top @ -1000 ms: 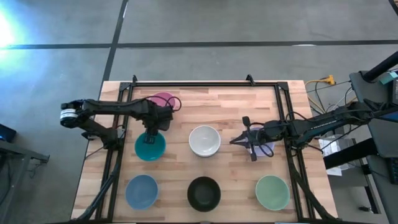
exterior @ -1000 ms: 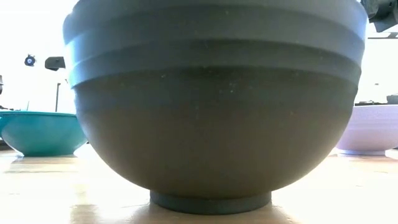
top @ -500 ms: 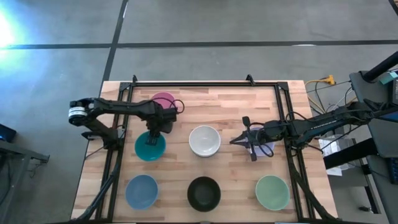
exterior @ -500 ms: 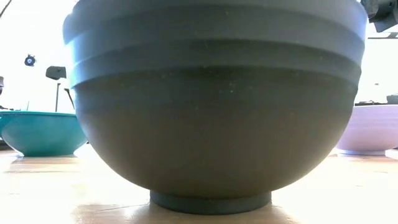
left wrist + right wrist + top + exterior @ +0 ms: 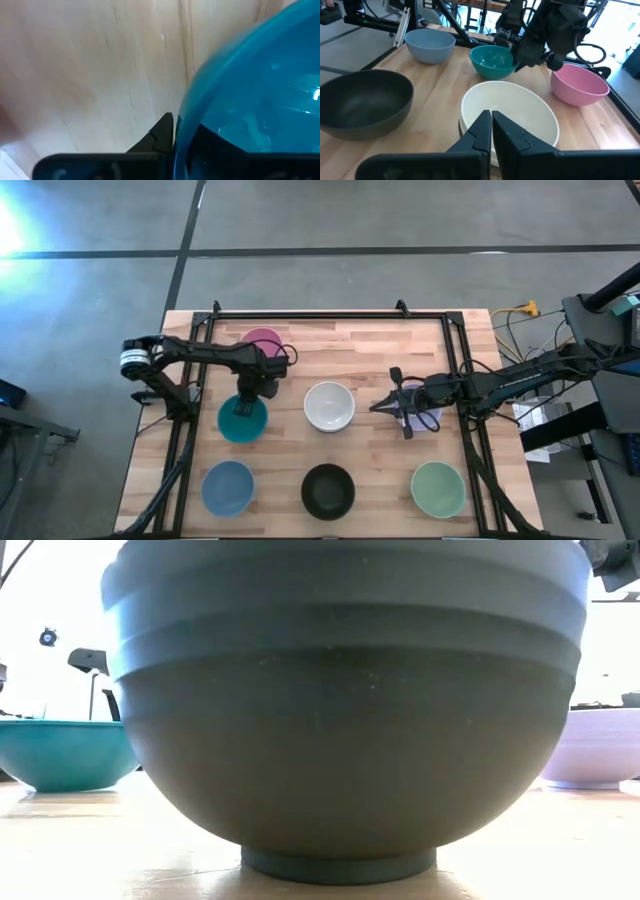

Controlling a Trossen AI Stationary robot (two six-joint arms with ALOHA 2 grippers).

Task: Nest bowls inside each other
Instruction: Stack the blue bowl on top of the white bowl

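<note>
Along the desk's near edge sit blue bowl [image 5: 228, 487], black bowl [image 5: 328, 490], pale green bowl [image 5: 438, 488]. Mid-desk, the left gripper [image 5: 243, 406] clasps the teal bowl's [image 5: 242, 418] rim; white bowl [image 5: 329, 406] centre; right gripper [image 5: 378, 406] pinched closed, empty. Pink bowl [image 5: 262, 340] by the far edge.

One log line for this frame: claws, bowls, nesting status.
left claw: gripping teal bowl rim | right claw: shut, beside white bowl | nesting: none seen
</note>
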